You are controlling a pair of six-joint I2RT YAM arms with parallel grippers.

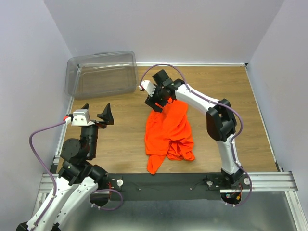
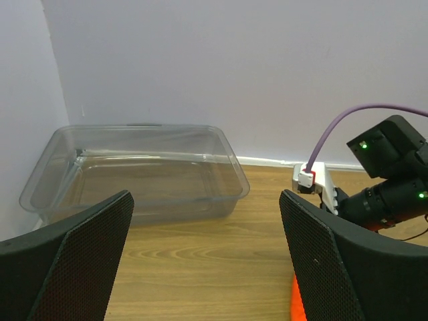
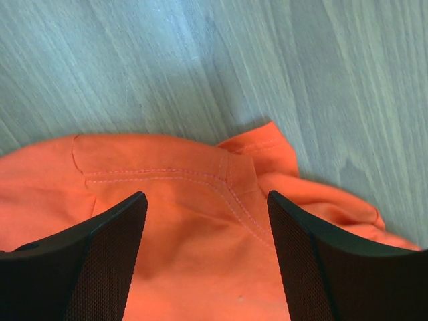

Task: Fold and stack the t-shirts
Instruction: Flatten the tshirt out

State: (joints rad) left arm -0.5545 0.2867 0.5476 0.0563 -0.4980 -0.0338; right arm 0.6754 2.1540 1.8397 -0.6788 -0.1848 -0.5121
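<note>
A bright orange t-shirt lies crumpled in the middle of the wooden table. My right gripper is at its far end, pointing down. In the right wrist view its jaws stand open on either side of a stitched seam of the t-shirt, with fabric between the fingers but not pinched. My left gripper hovers open over bare wood to the left of the shirt, with nothing between its fingers. A sliver of the t-shirt shows at the lower right of the left wrist view.
A clear plastic bin stands empty at the back left against the wall; the left wrist view shows the bin ahead of the left gripper. White walls close in the table on three sides. A black rail runs along the near edge.
</note>
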